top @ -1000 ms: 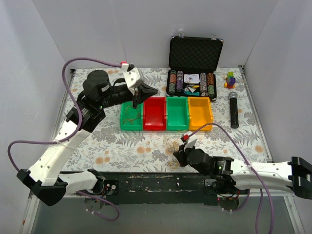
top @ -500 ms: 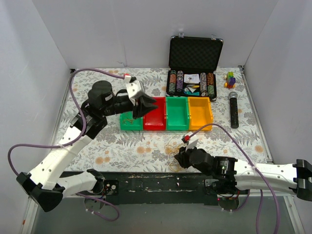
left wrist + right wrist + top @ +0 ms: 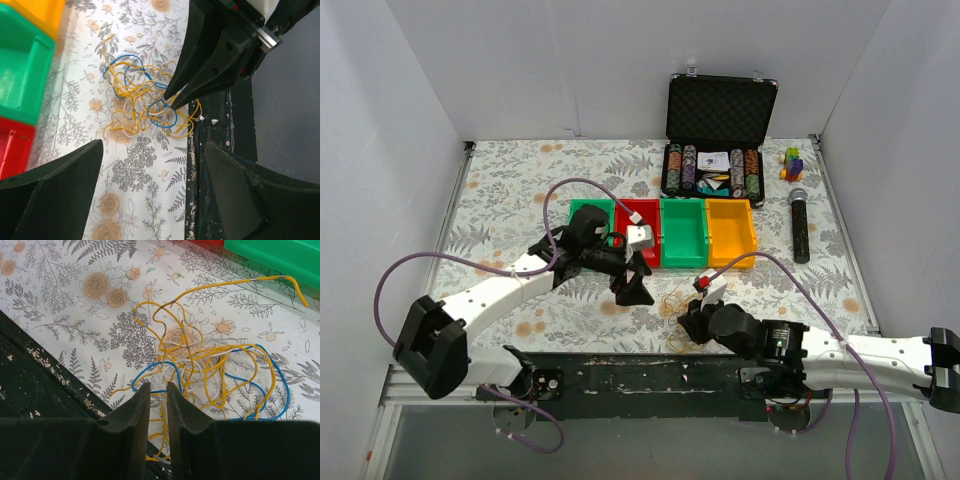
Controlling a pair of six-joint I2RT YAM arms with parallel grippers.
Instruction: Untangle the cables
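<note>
The cables [image 3: 670,300] are a small tangle of thin yellow, blue and white strands on the floral table near its front edge. My left gripper [image 3: 633,290] hovers just left of them, open wide and empty; in its wrist view the cables [image 3: 142,100] lie beyond the gripper [image 3: 154,146]. My right gripper [image 3: 686,318] is at the tangle's near right side. Its jaws stand narrowly apart around the gripper's midpoint [image 3: 158,387], over the cables [image 3: 200,360]. A blue strand crosses the gap at the tips and a white one runs along it. The right fingers [image 3: 210,65] point into the tangle.
Four bins stand in a row behind: green [image 3: 582,208], red [image 3: 652,215], green [image 3: 683,232], orange [image 3: 732,232]. An open case of poker chips [image 3: 718,170], a microphone [image 3: 799,225] and a small block toy [image 3: 792,162] sit further back. The black front rail [image 3: 650,375] borders the tangle.
My left arm swung from over the left green bin down to the front beside the tangle, and its jaws opened wide. The right jaws parted a little from shut.
</note>
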